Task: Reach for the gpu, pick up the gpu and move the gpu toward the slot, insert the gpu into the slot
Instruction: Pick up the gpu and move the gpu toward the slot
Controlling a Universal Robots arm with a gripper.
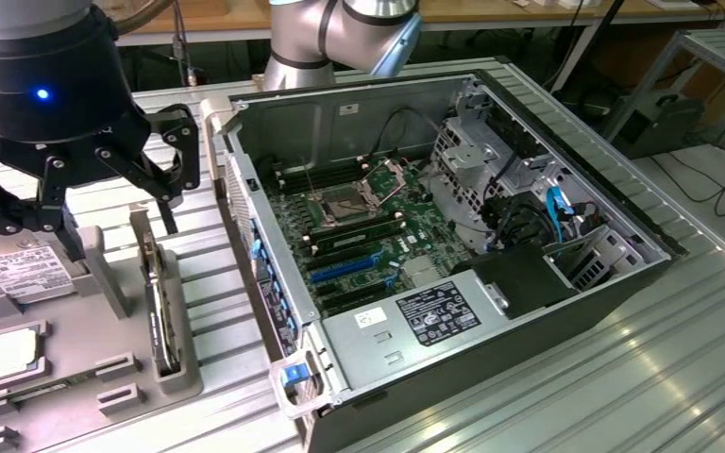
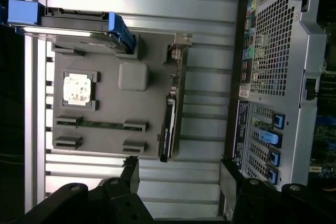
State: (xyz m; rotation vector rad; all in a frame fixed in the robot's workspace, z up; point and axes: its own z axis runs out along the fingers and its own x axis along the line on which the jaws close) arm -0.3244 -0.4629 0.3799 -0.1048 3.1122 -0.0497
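Wrist view shows me the fingers [image 2: 130, 174] spread wide, with nothing between them. My gripper [image 2: 180, 176] hangs in the air over the gray tray [image 2: 105, 140] and touches nothing. The thing closest to it is the gpu [image 2: 168, 124]. The gpu stands on its thin edge in a groove along the side of the tray that is near the case [image 2: 278, 72]. Its shiny metal end points away from the fingers.

In the exterior view I see the gripper [image 1: 121, 234] up high at the left, open above the tray [image 1: 79, 326]. The gpu [image 1: 156, 302] sits below it, at the tray's edge on the exterior view's right. A hard drive [image 1: 16, 269] and a square chip [image 1: 12, 351] also rest on the tray. The case [image 1: 463, 113] lies open on the metal table [image 1: 615, 377], just beside the tray. Inside it I see a green board with blue slots [image 1: 344, 272].
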